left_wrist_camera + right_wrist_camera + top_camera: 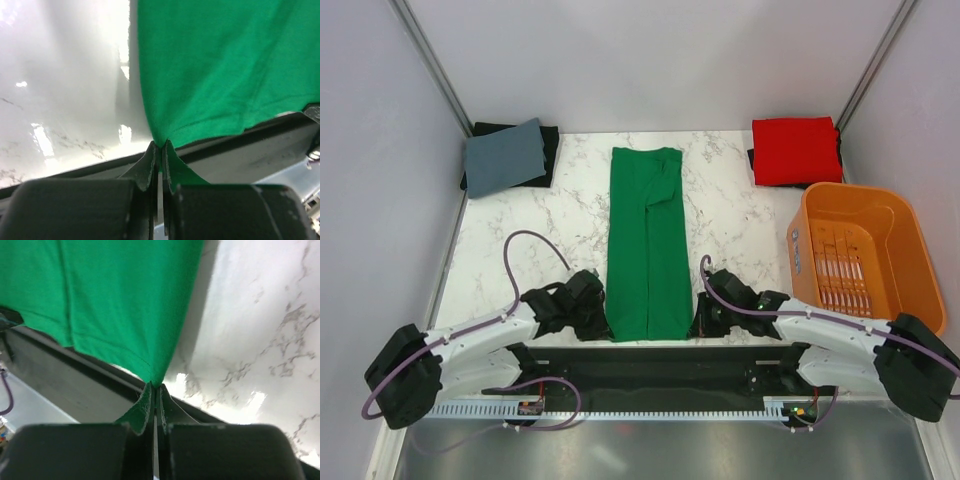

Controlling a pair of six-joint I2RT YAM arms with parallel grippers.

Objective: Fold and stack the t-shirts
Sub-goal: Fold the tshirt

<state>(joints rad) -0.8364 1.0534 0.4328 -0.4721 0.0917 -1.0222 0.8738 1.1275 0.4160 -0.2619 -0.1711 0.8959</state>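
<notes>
The green t-shirt point(647, 240) lies folded into a long narrow strip down the middle of the marble table, running from the near edge to the back. My left gripper point(602, 318) is shut on its near left corner point(159, 140). My right gripper point(698, 322) is shut on its near right corner point(159, 380). Both corners are pinched between the fingertips at the table's near edge. The red t-shirt point(795, 150) lies folded at the back right on a dark cloth.
An orange slatted basket point(860, 255) stands at the right edge. A folded grey-blue cloth point(505, 156) lies on a black cloth at the back left. Grey walls enclose the table on three sides. A dark rail runs along the near edge point(650, 365).
</notes>
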